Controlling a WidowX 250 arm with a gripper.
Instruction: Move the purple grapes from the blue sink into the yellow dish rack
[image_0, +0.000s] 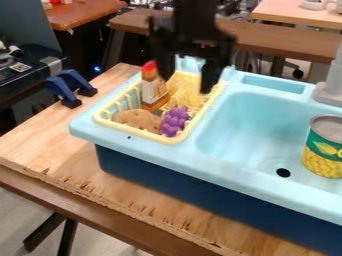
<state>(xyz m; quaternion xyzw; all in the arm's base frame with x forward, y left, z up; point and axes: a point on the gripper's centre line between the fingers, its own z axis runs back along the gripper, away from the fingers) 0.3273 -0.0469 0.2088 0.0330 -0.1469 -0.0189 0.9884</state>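
The black gripper (187, 72) hangs over the back of the yellow dish rack (179, 139), its fingers wide apart with nothing held between them. Just beside one of its fingers, a bottle with a red cap (153, 90) stands upright in the rack. Nearer the rack's front lie a brown potato-like item (138, 120) and, touching or close to its right side, a bunch of purple grapes (175, 121). To the right, a green and yellow can (324, 147) stands upright in the light blue sink (247, 120).
A grey faucet base (329, 94) rises at the sink's back right. Two blue clamps (70, 87) sit at the left edge of the wooden table (50, 145). Behind the sink stands a brown bench (274, 42).
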